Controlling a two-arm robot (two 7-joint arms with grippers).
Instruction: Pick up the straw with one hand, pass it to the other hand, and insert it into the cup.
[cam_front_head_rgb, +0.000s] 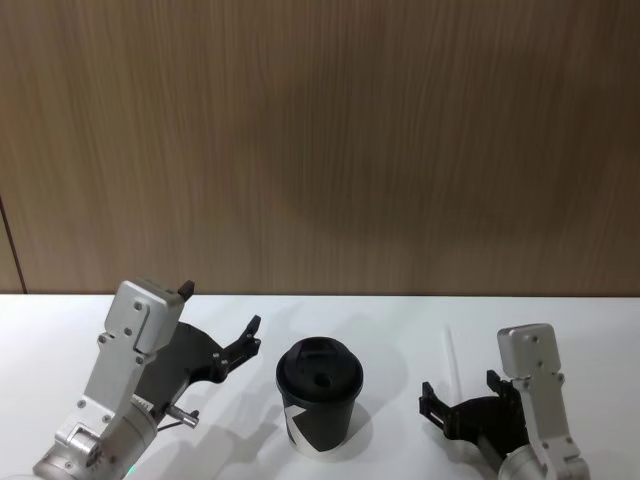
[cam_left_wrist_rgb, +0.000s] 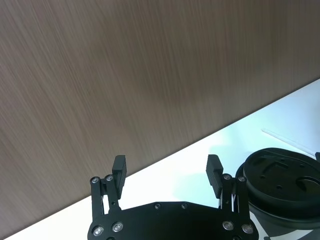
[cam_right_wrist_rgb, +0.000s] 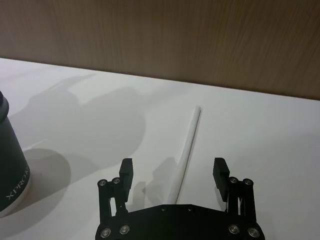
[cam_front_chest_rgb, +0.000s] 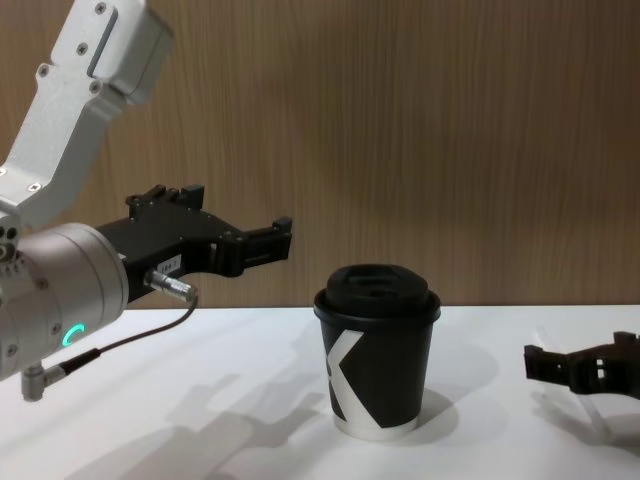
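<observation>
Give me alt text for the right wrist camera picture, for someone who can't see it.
The open right gripper is poised over a white straw lying flat on the white table; the straw runs out between its fingers toward a wood wall. A black cup stands off to one side.

One lidded black paper cup (cam_front_head_rgb: 320, 402), one thin white straw (cam_right_wrist_rgb: 186, 152) — two black two-finger grippers: left gripper (cam_front_head_rgb: 220, 306), right gripper (cam_front_head_rgb: 458, 388).

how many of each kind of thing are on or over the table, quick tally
cup: 1
straw: 1
grippers: 2, the left gripper and the right gripper, both open
total: 4
</observation>
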